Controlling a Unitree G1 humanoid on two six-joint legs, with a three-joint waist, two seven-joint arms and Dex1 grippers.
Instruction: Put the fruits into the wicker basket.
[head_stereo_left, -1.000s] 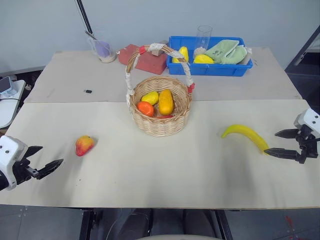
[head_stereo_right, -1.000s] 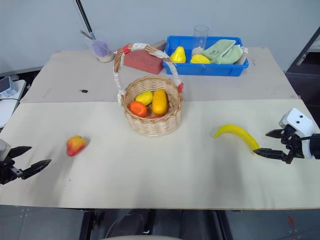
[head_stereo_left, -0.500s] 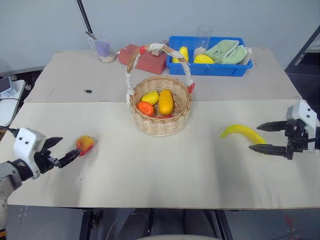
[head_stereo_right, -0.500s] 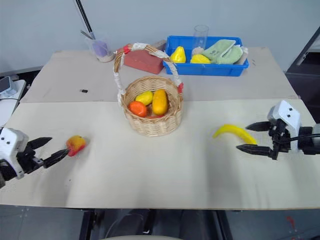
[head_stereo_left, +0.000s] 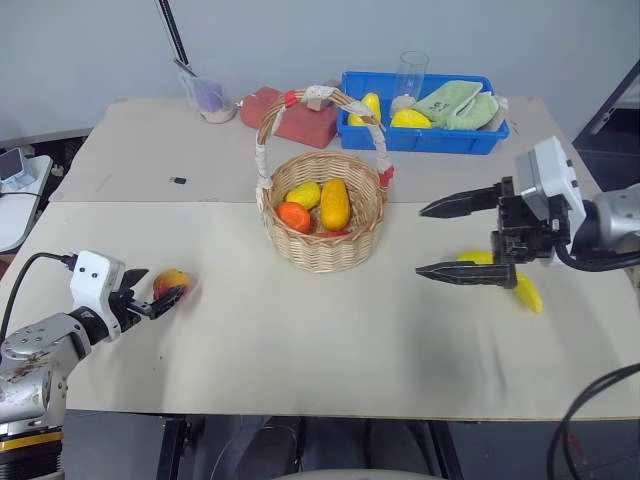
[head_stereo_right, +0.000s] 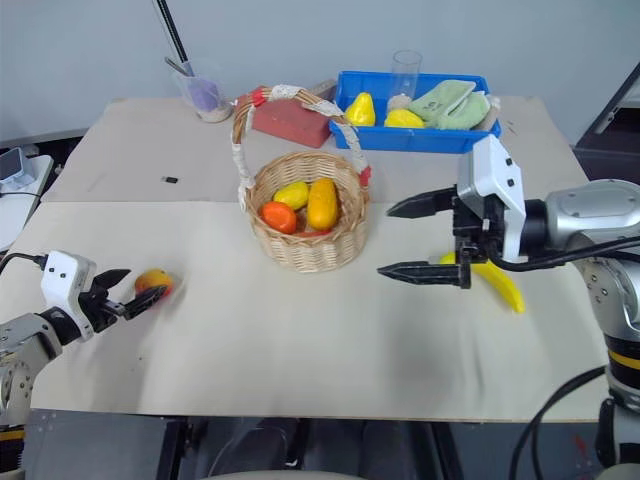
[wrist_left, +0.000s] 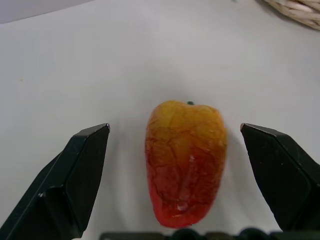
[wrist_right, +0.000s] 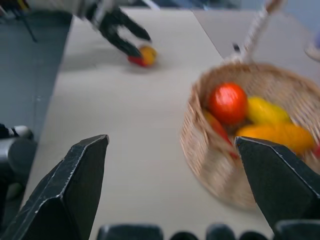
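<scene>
A small red-and-yellow apple-like fruit (wrist_left: 185, 162) lies on the table at the near left. My left gripper (head_stereo_left: 160, 293) is open, with one finger on each side of the fruit and a gap to both. The long yellow banana (head_stereo_right: 503, 287) lies on the table at the right. My right gripper (head_stereo_left: 420, 241) is open and empty, raised over the banana's left end and pointing left toward the wicker basket (head_stereo_left: 305, 258). Its lower finger hides part of the banana. The basket stands mid-table with orange and yellow fruits inside it.
A blue bin (head_stereo_left: 425, 138) at the back holds yellow pear-like fruits, a green cloth and a clear glass. A red block (head_stereo_left: 300, 122) and a cup (head_stereo_left: 210, 100) stand at the back left. A small black item (head_stereo_left: 177, 181) lies left of the basket.
My left gripper moved forward until its fingers flank the apple-like fruit. My right gripper rose, swung left across the banana and turned to point at the basket. Both stayed open.
</scene>
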